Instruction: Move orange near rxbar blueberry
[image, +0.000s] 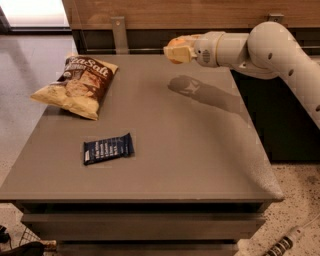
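A single camera is looking down at a slant from above the near edge of the flat grey rectangular counter (200, 165), facing the brown wooden wall panel (200, 12) behind it. It is sitting close, so the counter is filling most of the view. The white jointed robot arm (270, 45) is entering from the right, its pale yellow gripper (171, 50) hovering over the counter's far edge.

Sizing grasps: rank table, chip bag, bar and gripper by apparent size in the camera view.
Table
Chip bag
Bar and gripper: alike; the gripper hangs farther off, over the table's far edge, so unranked.
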